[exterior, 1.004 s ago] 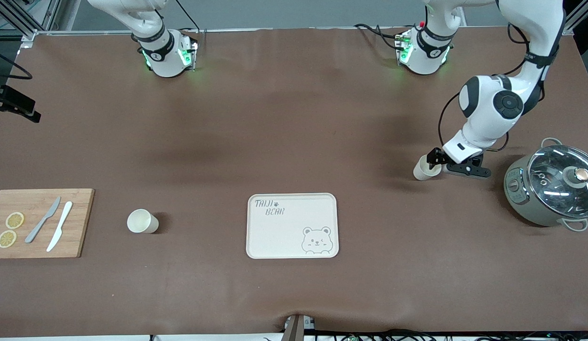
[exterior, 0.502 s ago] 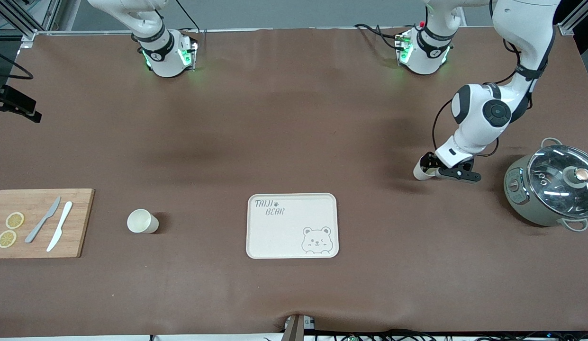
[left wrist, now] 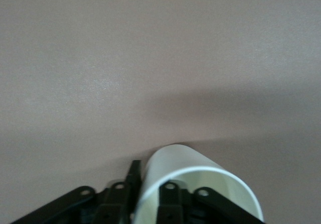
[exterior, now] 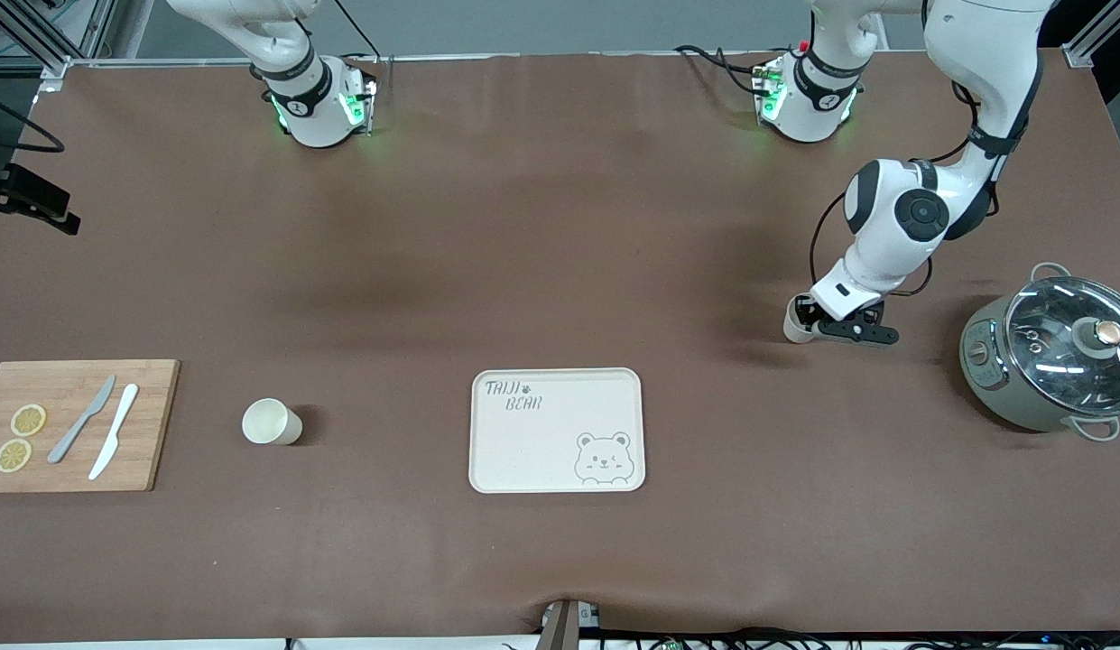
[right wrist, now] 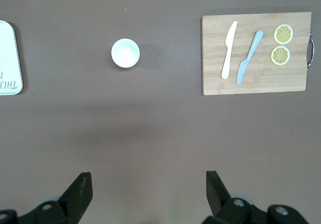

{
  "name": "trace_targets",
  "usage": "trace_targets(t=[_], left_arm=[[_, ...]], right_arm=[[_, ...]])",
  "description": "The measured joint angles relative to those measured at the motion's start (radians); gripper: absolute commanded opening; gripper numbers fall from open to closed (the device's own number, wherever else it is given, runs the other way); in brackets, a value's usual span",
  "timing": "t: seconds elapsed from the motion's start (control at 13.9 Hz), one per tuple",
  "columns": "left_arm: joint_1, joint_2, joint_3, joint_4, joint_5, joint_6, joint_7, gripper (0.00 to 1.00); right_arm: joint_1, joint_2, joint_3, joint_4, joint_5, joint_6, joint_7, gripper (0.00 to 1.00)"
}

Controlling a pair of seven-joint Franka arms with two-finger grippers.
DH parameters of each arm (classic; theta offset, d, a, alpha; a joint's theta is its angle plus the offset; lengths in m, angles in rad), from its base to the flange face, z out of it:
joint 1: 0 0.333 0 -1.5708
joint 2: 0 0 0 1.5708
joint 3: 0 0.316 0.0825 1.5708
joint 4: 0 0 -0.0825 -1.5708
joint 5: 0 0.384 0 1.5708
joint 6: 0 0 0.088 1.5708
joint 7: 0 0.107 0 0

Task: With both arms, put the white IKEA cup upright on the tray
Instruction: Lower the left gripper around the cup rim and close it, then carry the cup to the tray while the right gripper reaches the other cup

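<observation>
A white cup is gripped by my left gripper low over the table, between the tray and the pot, tilted. In the left wrist view one finger is inside the cup and the other is outside its wall, so the left gripper is shut on the rim. A second white cup stands upright between the tray and the cutting board. My right gripper is open and empty, high over the table, at the left edge of the front view; it looks down on the second cup and the tray's edge.
A wooden cutting board with two knives and lemon slices lies at the right arm's end. A grey pot with a glass lid stands at the left arm's end, close to the left arm's wrist.
The left arm's wrist has moved slightly toward the tray. The cup in its gripper has shifted slightly toward the right arm's end and stands steeper. The right arm has not moved.
</observation>
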Motion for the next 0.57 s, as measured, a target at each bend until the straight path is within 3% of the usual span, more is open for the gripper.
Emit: trace_targets(t=[0.36, 0.57], left_arm=[[0.002, 0.0, 0.0, 0.026, 0.0, 0.001, -0.007, 0.0], [-0.008, 0.001, -0.012, 0.141, 0.0, -0.065, -0.107, 0.0]], right_arm=[[0.0, 0.011, 0.001, 0.0, 0.001, 0.005, 0.0, 1.0], [0.0, 0.016, 0.004, 0.0, 0.001, 0.02, 0.0, 1.0]])
